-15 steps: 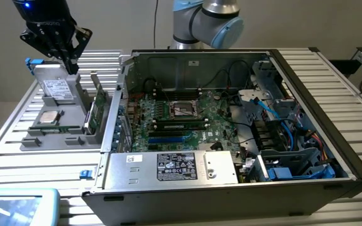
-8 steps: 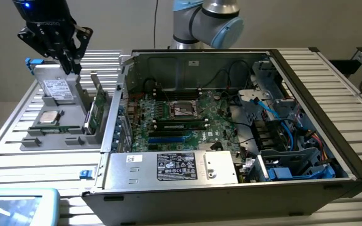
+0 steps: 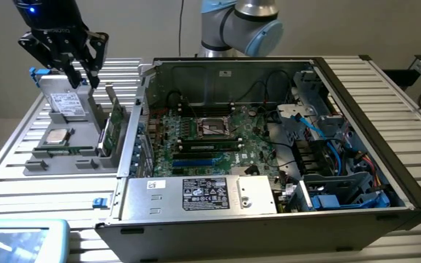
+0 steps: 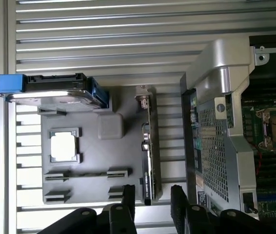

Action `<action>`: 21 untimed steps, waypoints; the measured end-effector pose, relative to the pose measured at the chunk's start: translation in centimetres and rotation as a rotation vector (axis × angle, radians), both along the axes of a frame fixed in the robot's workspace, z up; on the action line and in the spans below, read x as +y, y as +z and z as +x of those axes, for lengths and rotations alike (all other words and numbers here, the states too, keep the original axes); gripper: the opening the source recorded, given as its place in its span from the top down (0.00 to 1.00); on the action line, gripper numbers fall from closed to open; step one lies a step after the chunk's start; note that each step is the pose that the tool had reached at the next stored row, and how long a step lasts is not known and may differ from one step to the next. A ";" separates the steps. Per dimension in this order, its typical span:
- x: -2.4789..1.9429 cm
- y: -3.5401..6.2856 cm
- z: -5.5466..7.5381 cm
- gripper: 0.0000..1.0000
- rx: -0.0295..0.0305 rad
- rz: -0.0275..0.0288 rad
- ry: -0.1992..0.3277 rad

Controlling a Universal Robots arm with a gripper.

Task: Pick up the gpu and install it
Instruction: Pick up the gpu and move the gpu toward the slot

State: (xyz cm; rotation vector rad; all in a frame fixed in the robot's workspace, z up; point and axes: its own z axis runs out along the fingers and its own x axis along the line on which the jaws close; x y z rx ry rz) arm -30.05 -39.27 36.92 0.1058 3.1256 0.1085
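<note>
Much of the bench cropped or turned from view

In the wrist view the gpu (image 4: pixel 147 146) stands edge-on in its grey holder (image 4: pixel 89 187), both faces out of sight; the gripper (image 4: pixel 152 190) is cut off behind its fingers by the frame edge, as is the computer case (image 4: pixel 216 97). In the exterior view the power supply label (image 3: pixel 204 193) is too small to read, and a blue-edged object (image 3: pixel 20 241) in the corner is cropped beyond telling.
</note>
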 end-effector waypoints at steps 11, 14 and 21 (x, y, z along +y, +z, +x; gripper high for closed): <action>-0.14 -1.44 -0.2 0.56 -0.0040 0.0521 0.005; -0.25 -1.97 -0.2 0.56 -0.0041 0.0558 0.005; -0.26 -3.24 -0.2 0.56 -0.0040 0.0526 0.006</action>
